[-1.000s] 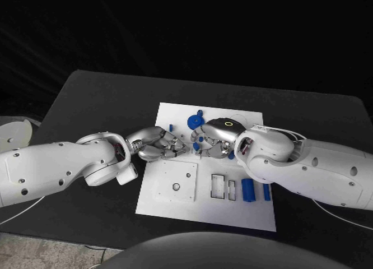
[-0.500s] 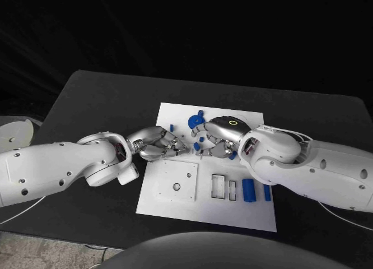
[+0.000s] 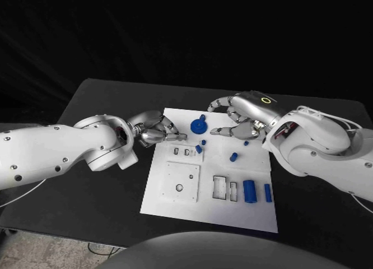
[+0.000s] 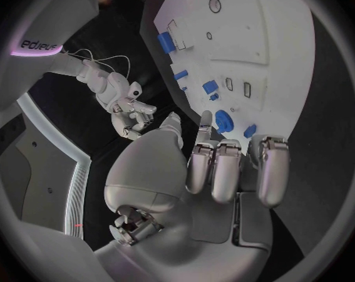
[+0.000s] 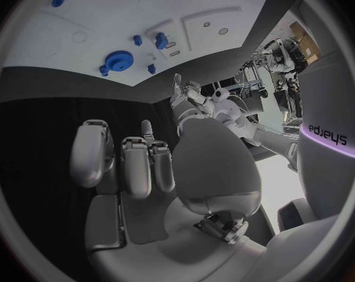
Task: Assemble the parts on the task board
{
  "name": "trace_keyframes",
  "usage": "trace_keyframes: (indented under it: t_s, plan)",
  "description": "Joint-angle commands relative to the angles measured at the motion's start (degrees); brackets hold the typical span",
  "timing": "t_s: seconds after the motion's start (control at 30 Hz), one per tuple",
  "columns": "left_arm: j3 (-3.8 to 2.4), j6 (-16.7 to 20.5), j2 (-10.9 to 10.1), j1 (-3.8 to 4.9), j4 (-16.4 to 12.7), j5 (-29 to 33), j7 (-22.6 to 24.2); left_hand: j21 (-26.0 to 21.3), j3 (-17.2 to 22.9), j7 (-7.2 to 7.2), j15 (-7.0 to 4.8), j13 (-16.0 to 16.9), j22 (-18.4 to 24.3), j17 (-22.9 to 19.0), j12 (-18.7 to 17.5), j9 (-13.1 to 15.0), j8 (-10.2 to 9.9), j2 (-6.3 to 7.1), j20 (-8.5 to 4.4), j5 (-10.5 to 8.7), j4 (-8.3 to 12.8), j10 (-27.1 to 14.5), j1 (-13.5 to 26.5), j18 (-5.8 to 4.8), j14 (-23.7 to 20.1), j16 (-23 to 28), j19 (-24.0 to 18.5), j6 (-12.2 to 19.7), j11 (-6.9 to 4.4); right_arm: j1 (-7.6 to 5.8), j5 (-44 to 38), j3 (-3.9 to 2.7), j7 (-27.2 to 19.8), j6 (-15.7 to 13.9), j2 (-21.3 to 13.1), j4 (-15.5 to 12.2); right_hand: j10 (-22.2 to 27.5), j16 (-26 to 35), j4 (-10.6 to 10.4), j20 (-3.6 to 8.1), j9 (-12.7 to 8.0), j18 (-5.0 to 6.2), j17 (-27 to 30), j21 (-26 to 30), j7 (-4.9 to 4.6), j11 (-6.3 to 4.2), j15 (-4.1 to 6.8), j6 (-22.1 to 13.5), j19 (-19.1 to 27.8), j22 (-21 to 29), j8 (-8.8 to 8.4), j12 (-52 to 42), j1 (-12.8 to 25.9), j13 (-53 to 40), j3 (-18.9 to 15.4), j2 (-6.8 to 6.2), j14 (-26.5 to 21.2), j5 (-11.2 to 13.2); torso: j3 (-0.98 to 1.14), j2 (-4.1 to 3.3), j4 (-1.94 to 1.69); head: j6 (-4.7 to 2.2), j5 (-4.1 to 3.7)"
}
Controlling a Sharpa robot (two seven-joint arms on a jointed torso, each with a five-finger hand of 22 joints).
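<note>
Left hand point(image 3: 154, 131) is hovering over the board's point(image 3: 180, 208) left edge, fingers curled inward; the wrist view is showing nothing between them, so it reads as closed and empty. Right hand point(image 3: 245, 116) is hanging above the board's far right corner, fingers loosely spread and holding nothing. Between the two hands a round blue gear point(image 3: 199, 125) is sitting at the board's far end, with small blue pegs point(image 3: 199, 148) standing just nearward of it and another point(image 3: 233, 157) further right. Two long blue bars point(image 3: 250, 191) are lying beside the rectangular slots point(image 3: 219, 186) in the near right part, their long axes running from the near edge toward the far edge, parallel to the slots. The bars are lying on the right hand's side and nearward of it, well apart from the left hand; the right hand appears the better placed for them. The worktop point(image 3: 98, 101) is carrying the board at its middle.
</note>
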State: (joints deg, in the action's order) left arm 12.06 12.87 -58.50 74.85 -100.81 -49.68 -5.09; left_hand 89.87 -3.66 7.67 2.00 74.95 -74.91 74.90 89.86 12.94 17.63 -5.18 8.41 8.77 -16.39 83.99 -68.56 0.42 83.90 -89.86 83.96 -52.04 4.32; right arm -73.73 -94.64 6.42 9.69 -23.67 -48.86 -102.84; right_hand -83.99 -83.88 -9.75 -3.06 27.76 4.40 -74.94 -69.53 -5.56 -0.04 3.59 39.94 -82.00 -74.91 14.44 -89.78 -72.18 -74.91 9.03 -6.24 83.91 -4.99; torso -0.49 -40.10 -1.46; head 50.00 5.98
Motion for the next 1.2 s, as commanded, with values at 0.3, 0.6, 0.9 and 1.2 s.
trace_keyframes:
  t_s: [0.3,0.6,0.9,1.2]
  plan:
    - [-0.02,-14.9,6.7,7.29,3.2,2.5,-28.9,-0.5,-4.5,-1.66,-1.82,15.0,-13.9,15.1,0.1,13.6,11.8,-1.56,-1.62,-1.03,0.1,6.0,4.5,-0.01,6.1,-0.1,4.4,2.5,-1.78,-0.62,1.0,0.16,-2.0,-5.2,-2.6,0.6,-6.0,-0.8,-0.6,0.09,-0.3,-0.3,-10.0,-1.2,0.06,0.28,-0.25,1.6,-0.8,-9.1,0.89,-0.2,-1.6,-15.1,0.4,0.96,4.3,-1.5,2.45,2.5,1.64,-0.17,1.46]
    - [0.1,-18.6,14.8,8.26,9.6,1.3,-33.3,-0.2,-4.1,-3.58,-3.49,15.0,-14.6,15.1,0.1,24.6,18.4,-2.58,-3.26,-0.23,0.7,6.0,3.9,-0.23,6.1,-0.1,5.4,2.3,-3.57,-0.68,0.9,0.37,-2.0,-6.9,-4.7,0.9,-6.0,-1.0,-0.8,0.13,-0.5,-0.35,-10.2,-1.4,0.14,0.23,-0.21,2.0,-0.9,-9.3,1.06,-0.2,-2.0,-15.1,0.6,1.53,4.4,-2.6,3.56,3.07,2.19,0.0,1.93]
    - [0.13,-18.6,19.5,7.35,13.5,-2.2,-34.4,-0.1,-4.0,-4.75,-4.62,15.0,-14.7,15.1,0.1,30.1,20.5,-2.73,-4.36,-0.26,0.7,6.0,4.3,-0.29,6.1,-0.1,5.6,1.0,-4.71,-0.68,1.0,0.52,-1.4,-6.5,-5.8,1.0,-6.0,-1.0,-0.9,0.14,-0.6,-0.34,-10.1,-1.4,0.15,0.21,-0.2,2.1,-0.9,-9.3,1.09,-0.2,-1.9,-15.1,0.6,1.6,4.4,-2.7,3.89,3.19,2.66,0.0,2.17]
    - [0.09,-17.1,23.0,5.08,16.1,-3.0,-34.6,-0.1,-3.9,-4.84,-4.76,15.0,-14.7,15.1,0.1,30.7,20.3,-2.94,-4.53,-0.35,0.5,6.0,4.6,-0.29,6.1,-0.1,5.6,1.0,-4.82,-0.67,1.2,0.59,-1.0,-5.7,-6.5,1.2,-6.0,-0.9,-1.2,0.16,-0.7,-0.33,-10.1,-1.3,0.14,0.21,-0.18,2.4,-0.9,-9.3,1.24,-0.2,-1.7,-15.1,0.4,1.65,4.4,-3.0,3.75,3.35,2.65,0.0,2.6]
